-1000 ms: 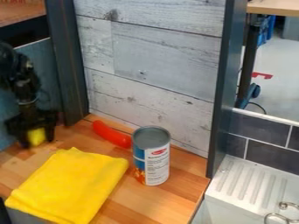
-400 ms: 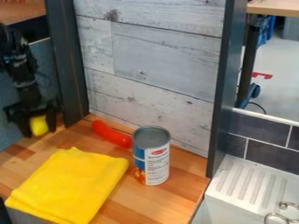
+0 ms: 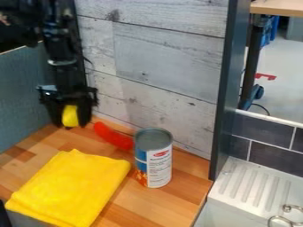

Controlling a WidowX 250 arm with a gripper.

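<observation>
The black gripper [image 3: 70, 122] hangs at the left over the back of the wooden counter, shut on a small yellow object [image 3: 70, 116] that shows between its fingers. Just right of it, a long orange-red object [image 3: 113, 136] lies along the back wall. A tall can [image 3: 153, 158] with a blue and white label stands upright at that object's right end. In front of the gripper, a folded yellow cloth [image 3: 70, 188] lies flat on the counter.
The wooden counter [image 3: 179, 195] ends at a dark upright post [image 3: 226, 88] on the right. Beyond it is a white sink with a ridged drainboard [image 3: 253, 186]. A grey plank wall [image 3: 154, 66] rises behind the can.
The gripper has moved right and somewhat up with the yellow object in it. The can, the cloth and the orange-red object have stayed where they were.
</observation>
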